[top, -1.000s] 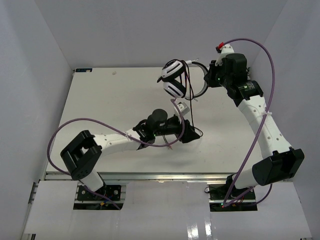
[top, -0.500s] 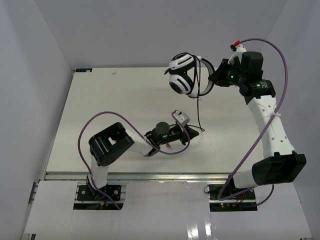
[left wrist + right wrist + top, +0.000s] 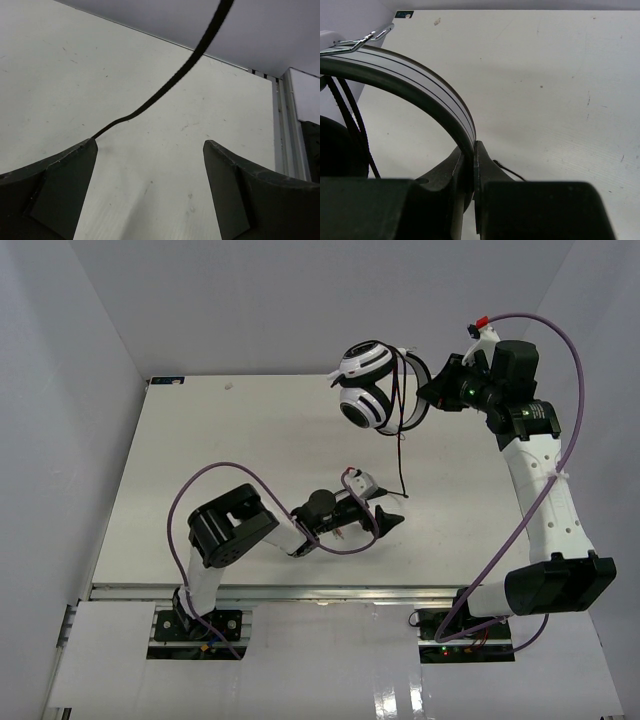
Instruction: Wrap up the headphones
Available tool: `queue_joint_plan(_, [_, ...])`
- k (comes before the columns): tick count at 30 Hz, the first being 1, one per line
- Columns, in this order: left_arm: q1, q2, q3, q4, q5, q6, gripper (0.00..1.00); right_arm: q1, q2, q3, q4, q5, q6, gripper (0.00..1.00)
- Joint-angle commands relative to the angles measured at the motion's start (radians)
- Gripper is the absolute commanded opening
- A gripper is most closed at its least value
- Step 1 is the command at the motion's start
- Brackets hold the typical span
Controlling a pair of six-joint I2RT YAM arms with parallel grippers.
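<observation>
The headphones hang in the air over the table's far right part, white striped earcups to the left. My right gripper is shut on their headband, with the jaws pinched together on the band. The thin black cable hangs from the headphones down to a fingertip of my left gripper, above the table. In the left wrist view that gripper stands open and low over the table, holding nothing. The cable runs slantwise past the left fingertip and stays outside the jaws.
White walls enclose the white table on three sides. A small blue label sits at the far left corner. A metal rail runs along the near edge. Purple arm cables loop over my folded left arm and along the right one.
My left gripper has opened and let go of the cable while its arm folded back. The right arm has carried the headphones higher and a little to the right.
</observation>
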Motion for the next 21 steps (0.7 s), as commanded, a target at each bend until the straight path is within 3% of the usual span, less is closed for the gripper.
queue_joint_plan(1, [-0.003,0.063,0.146,-0.084,-0.010,0.101,0.98,-0.001,-0.050,0.064,0.064,-0.078,0.062,0.08])
queue_joint_plan(4, [-0.003,0.104,0.220,-0.116,-0.018,0.113,0.98,-0.001,-0.059,0.063,0.065,-0.092,0.067,0.08])
queue_joint_plan(9, [-0.003,0.175,0.302,-0.148,0.011,0.084,0.84,-0.006,-0.073,0.071,0.065,-0.113,0.074,0.08])
queue_joint_plan(11, [0.000,0.193,0.309,-0.126,0.014,0.059,0.72,-0.010,-0.078,0.072,0.067,-0.125,0.078,0.08])
queue_joint_plan(12, [0.000,0.200,0.309,-0.117,0.013,0.051,0.59,-0.012,-0.080,0.072,0.067,-0.129,0.080,0.08])
queue_joint_plan(19, [0.000,0.193,0.307,-0.091,0.006,0.036,0.04,-0.028,-0.087,0.061,0.066,-0.158,0.083,0.08])
queue_joint_plan(21, [0.003,0.180,0.284,-0.065,-0.010,0.035,0.00,-0.031,-0.092,0.055,0.065,-0.161,0.083,0.08])
